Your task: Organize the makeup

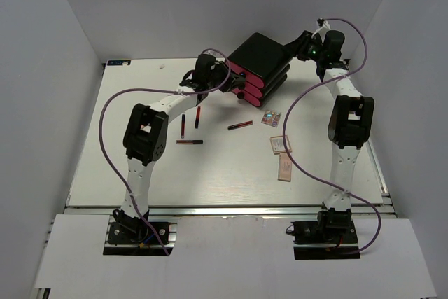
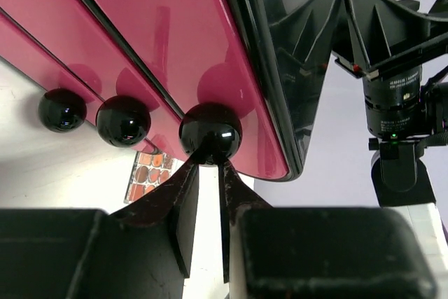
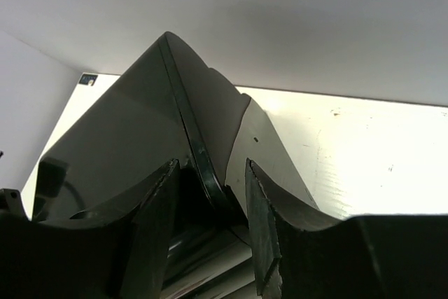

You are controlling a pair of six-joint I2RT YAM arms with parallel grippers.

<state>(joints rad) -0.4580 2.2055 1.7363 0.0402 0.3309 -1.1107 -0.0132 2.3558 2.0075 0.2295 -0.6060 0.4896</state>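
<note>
Left side first: the left gripper [image 2: 210, 166] is pinched down narrow, both fingertips nearly together in front of the glossy black knob [image 2: 210, 133] of the pink drawer [image 2: 175, 47] nearest the dark shell of the black box [image 1: 260, 54]. This is confirmed in the wrist view.

Moving across, the makeup is all loose on the table [image 1: 140, 173], in front of the box. Three pencil sticks [image 1: 190, 142] cluster beside the left arm, and a lone stick [image 1: 240, 124] lies further right. Next come the colour palette [image 1: 271, 117] and two beige pieces [image 1: 281, 143] near the right arm.

At the far right, the right gripper [image 3: 208, 197] is at the box's back corner. Its jaws are partly spread and close in on the corner's edge from either side.
</note>
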